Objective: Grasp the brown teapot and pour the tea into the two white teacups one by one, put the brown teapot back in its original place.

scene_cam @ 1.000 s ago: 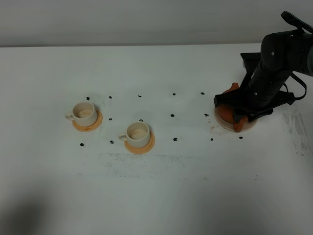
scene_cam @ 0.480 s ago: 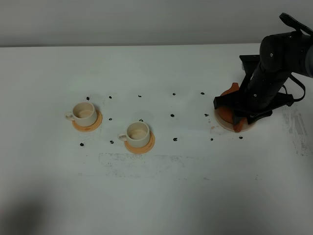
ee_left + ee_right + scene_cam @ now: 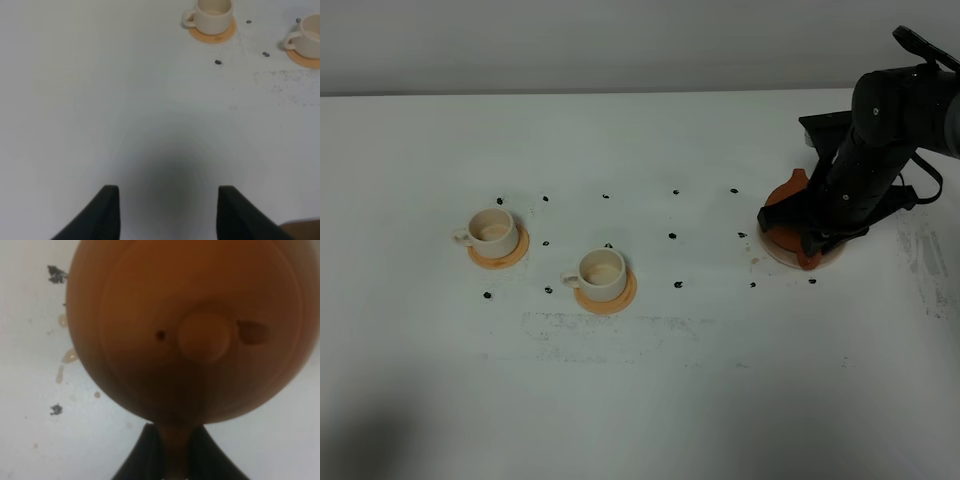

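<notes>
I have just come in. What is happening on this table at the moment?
The right hand is shut on the loop handle of the squat reddish-brown clay teapot. The teapot is at its pale beige round coaster, on the right side of the white table. One cream-white cylindrical cup and a second cream-white cup stand to the left, each on an orange round coaster. The teapot is not yet near them. The left hand is open and holds nothing.

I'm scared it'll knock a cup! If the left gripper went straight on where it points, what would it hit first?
The left gripper would probably meet the bare table first, short of the teacups, though depth is unclear.
</notes>
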Available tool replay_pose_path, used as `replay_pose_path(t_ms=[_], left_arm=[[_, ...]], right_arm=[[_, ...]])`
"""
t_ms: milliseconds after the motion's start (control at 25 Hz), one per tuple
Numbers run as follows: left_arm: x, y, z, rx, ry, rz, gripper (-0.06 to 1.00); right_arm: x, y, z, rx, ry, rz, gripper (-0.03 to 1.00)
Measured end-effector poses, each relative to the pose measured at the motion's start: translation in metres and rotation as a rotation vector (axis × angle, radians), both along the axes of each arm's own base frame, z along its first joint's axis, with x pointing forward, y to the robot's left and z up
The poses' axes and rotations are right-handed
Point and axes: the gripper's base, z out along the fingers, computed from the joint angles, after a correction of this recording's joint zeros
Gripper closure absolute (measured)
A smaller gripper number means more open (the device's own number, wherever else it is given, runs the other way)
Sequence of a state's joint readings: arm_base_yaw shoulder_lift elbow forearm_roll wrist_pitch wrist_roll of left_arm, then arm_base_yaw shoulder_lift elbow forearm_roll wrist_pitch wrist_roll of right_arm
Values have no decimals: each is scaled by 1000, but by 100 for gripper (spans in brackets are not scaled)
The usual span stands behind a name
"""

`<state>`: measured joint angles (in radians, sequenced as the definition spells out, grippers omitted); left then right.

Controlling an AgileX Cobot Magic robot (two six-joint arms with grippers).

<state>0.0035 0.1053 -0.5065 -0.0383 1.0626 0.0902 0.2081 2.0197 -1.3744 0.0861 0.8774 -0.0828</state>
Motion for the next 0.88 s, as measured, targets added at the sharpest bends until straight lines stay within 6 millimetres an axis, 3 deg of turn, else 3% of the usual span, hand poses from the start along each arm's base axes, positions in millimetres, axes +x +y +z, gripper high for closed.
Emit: replay_pose_path(t_ms=[360,600,880], left_arm=[[0,0,0,0,0,0,48],[0,0,0,0,0,0,48],[0,0,0,1,0,-1,48]], right_arm=[[1,0,14,-2,-70,46,85],[-16,-3,37,-9,-137,65,85],[-42,33,67,-5,-249,214,85]])
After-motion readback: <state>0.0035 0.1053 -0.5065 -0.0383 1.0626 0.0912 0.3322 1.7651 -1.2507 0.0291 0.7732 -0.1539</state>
